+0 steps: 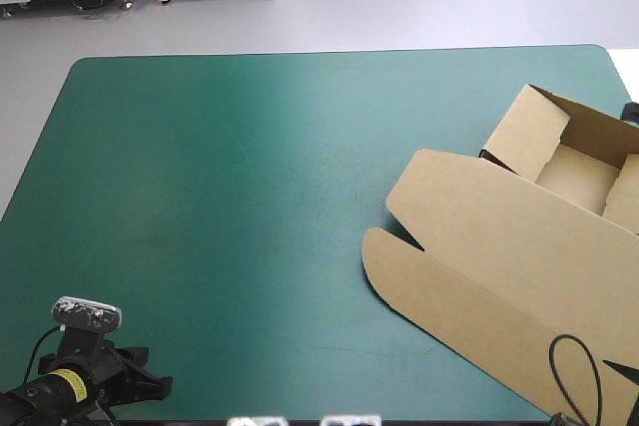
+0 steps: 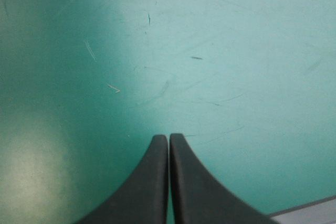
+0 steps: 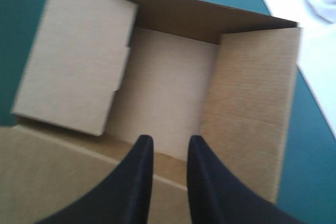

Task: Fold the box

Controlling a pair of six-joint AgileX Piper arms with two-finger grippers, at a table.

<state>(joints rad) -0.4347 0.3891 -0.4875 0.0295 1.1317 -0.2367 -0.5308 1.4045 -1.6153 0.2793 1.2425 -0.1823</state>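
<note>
Nearest to us, in the lower left corner of the high view, the left gripper [image 2: 168,137] sits over the teal-green cover [image 1: 250,197], close to the table's near edge and well apart from the box. Its black fingers [image 2: 149,182] are pressed together into one pointed arch with nothing between them. Ahead of them we see only bare, scuffed cover.

Moving on, the box [image 1: 499,256] takes up the right side of the high view, from the lower right to the upper right, and runs off the frame's right edge. It lies slantwise on the table. Its lid [image 1: 469,236] is the nearer part, flat on the cover and reaching toward the middle of the picture, with a rounded tuck flap [image 1: 384,256] at its left end.

The right gripper [image 3: 167,139] does not show in the high view. In its own view it is above the box where the lid meets the tray. Its fingers stand a narrow gap apart and grip nothing that we can see, and brown board shows between their tips.

Farther on, in the upper right of the high view, is the tray [image 1: 574,172], open upward with its walls raised. One side panel [image 3: 73,56] stands tilted; we cannot tell whether inward or outward. The opposite side wall [image 3: 252,103] and the far wall [image 3: 210,19] border the floor [image 3: 168,87]. Beyond the tray lies a strip of cover, then the table's far edge.
</note>
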